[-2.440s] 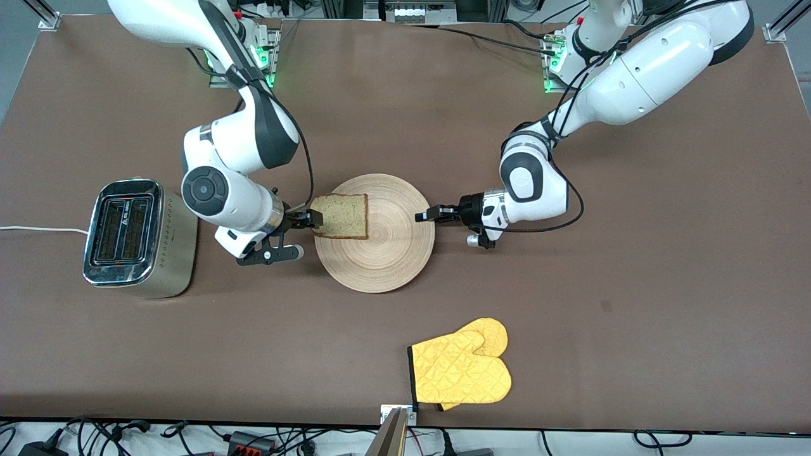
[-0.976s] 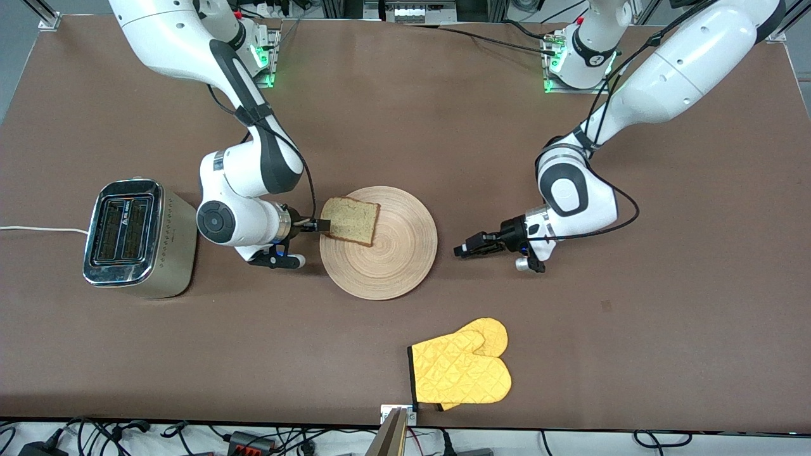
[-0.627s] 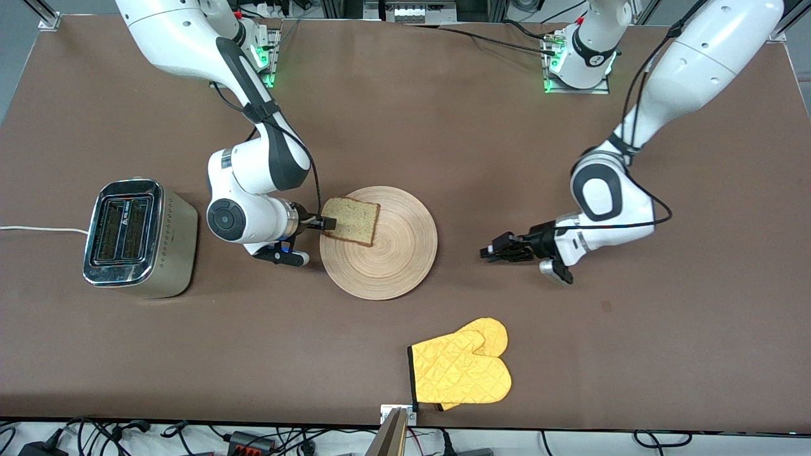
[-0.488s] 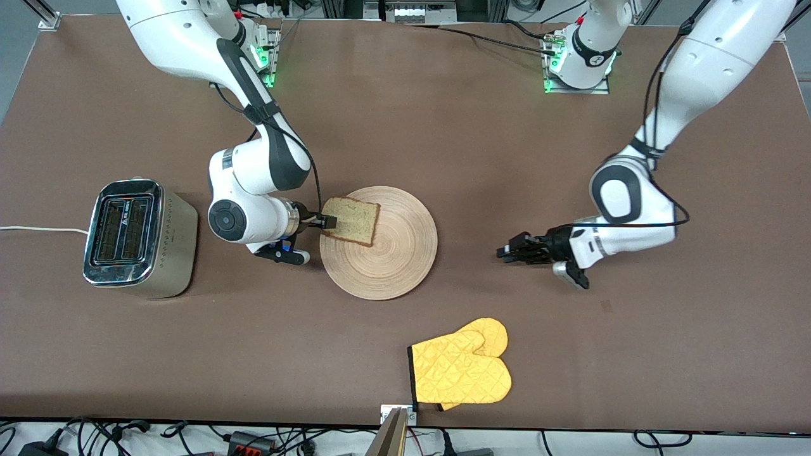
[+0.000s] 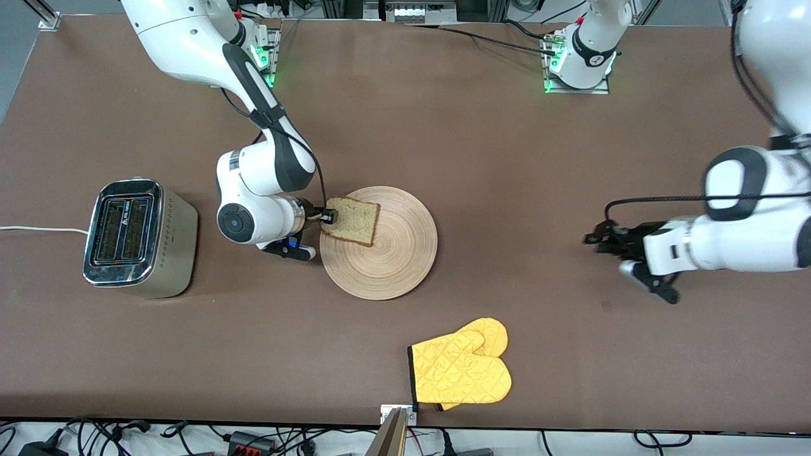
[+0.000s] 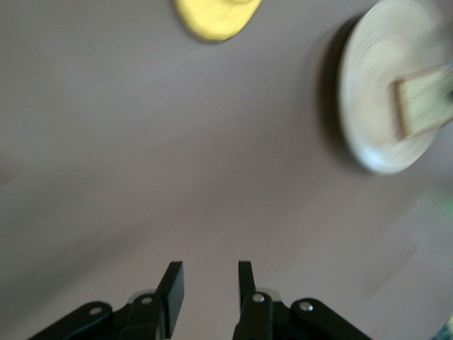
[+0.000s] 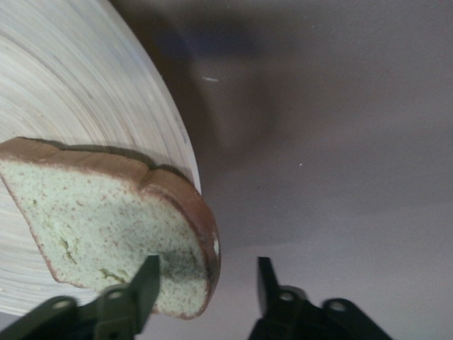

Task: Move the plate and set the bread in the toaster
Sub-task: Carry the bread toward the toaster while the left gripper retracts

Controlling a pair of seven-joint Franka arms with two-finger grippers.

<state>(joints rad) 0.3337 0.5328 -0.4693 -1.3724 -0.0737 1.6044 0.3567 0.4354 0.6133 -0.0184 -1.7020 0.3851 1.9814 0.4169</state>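
The bread (image 5: 351, 221) lies on the round wooden plate (image 5: 393, 266), one corner jutting past the rim on the side toward the toaster (image 5: 136, 237). My right gripper (image 5: 327, 217) is open at that corner. In the right wrist view one finger lies over the bread (image 7: 106, 219), and the other stands clear of the crust, off the plate (image 7: 71, 85); the right gripper (image 7: 207, 265) straddles the edge. My left gripper (image 5: 595, 237) hangs open and empty over bare table toward the left arm's end. The left wrist view shows the left gripper (image 6: 210, 268) holding nothing.
A yellow oven mitt (image 5: 461, 370) lies nearer the front camera than the plate, close to the table's front edge. The toaster's white cord (image 5: 38, 229) runs off the right arm's end of the table. The mitt (image 6: 212, 10) also shows in the left wrist view.
The left arm has drawn well away from the plate toward its own end of the table. The right gripper has edged onto the bread's corner and its jaws have narrowed. Earlier, the plate shifted slightly.
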